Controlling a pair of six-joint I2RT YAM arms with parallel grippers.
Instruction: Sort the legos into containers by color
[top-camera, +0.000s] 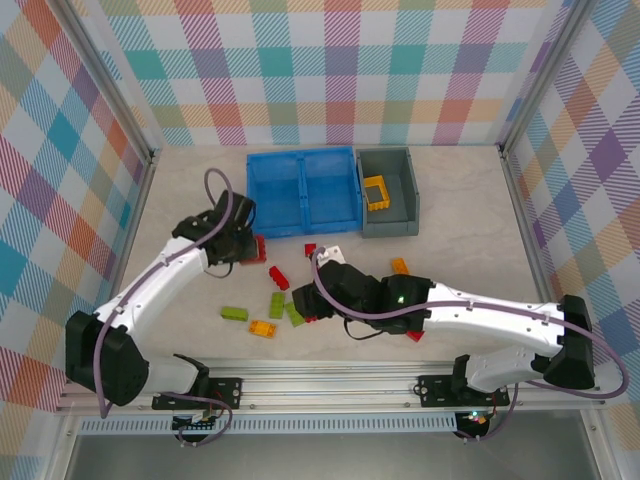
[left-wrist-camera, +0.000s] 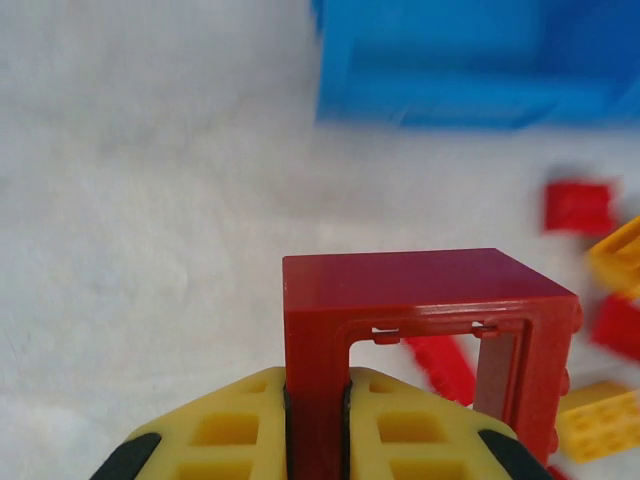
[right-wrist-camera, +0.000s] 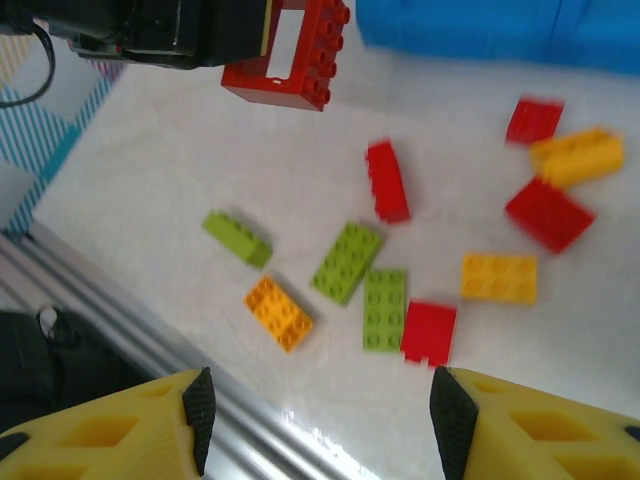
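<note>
My left gripper (left-wrist-camera: 316, 405) is shut on one side of the hollow red square frame (left-wrist-camera: 420, 300), held well above the table in front of the blue bin (top-camera: 300, 190). In the top view that left gripper (top-camera: 248, 245) and the red frame (top-camera: 259, 249) sit near the bin's front left corner. My right gripper (right-wrist-camera: 320, 420) hangs open over loose legos: lime green bricks (right-wrist-camera: 346, 262), an orange brick (right-wrist-camera: 278, 312), red bricks (right-wrist-camera: 387, 180) and a yellow one (right-wrist-camera: 498, 277). The grey bin (top-camera: 388, 190) holds a yellow brick (top-camera: 376, 190).
The blue bin's two compartments show no bricks in the top view. A metal rail (right-wrist-camera: 150, 340) runs along the table's near edge, close under my right gripper. Checkered walls (top-camera: 330, 70) enclose the table on three sides. More bricks lie by the right arm (top-camera: 399, 265).
</note>
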